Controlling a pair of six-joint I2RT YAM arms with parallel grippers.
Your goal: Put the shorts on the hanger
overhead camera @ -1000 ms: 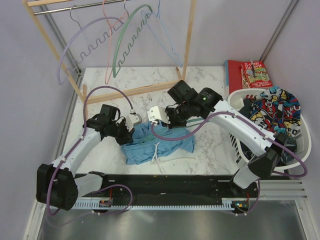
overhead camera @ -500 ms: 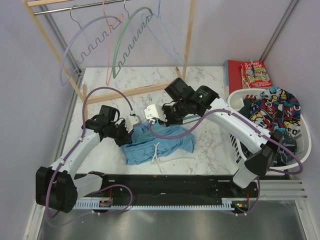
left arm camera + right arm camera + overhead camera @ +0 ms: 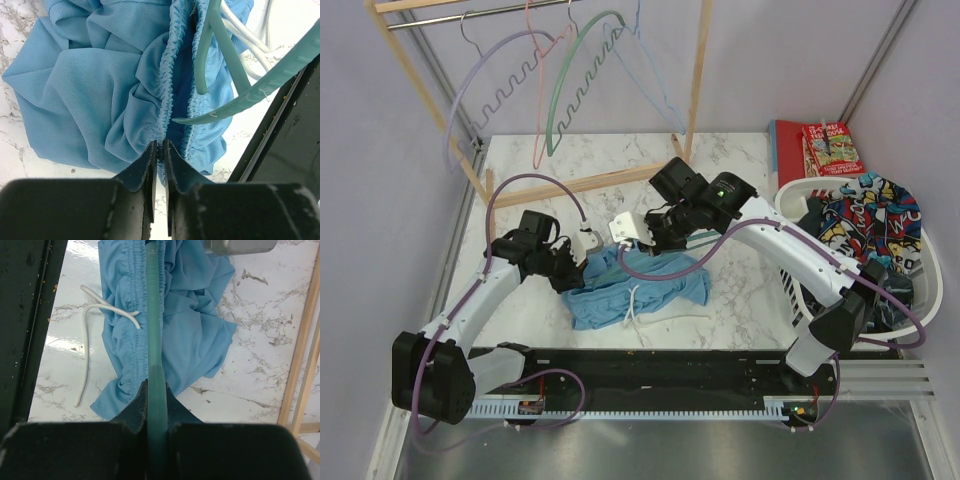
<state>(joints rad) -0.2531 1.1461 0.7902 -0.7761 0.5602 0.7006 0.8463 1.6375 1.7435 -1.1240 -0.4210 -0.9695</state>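
Rail: a black rail (image 3: pixel 650 365) runs along the near table edge, between the two arm bases.
Drawstring: a white cord (image 3: pixel 105 302) trails loose off the waistband onto the marble, on the side nearest the rail.
Shorts: the shorts (image 3: pixel 640 290) lie crumpled on the table (image 3: pixel 740 170) just beyond the rail, between the two grippers, waistband bunched and fabric spread flat around it.
Left gripper: the left gripper (image 3: pixel 160 145) is low at the left edge of the shorts, its jaws nearly closed and pinching the gathered elastic waistband.
Hanger: the hanger (image 3: pixel 154 315) lies over the shorts along the waistband. In the left wrist view one teal arm seems to dip into the gap between the two elastic edges, though its end is in plain view. From above it is mostly covered by the arm and a cable.
Right gripper: the right gripper (image 3: pixel 154 385) is above the middle of the shorts, near their back edge, jaws clamped on a straight run of the hanger that passes out between the fingers.
Basket: a white basket (image 3: pixel 932 290) at the far right holds cartoon-print clothes (image 3: pixel 860 215).
Books: red books (image 3: pixel 830 145) lie behind the basket.
Rack: a wooden rack (image 3: pixel 698 70) at the back carries several hangers, a green one (image 3: pixel 560 90) among them.
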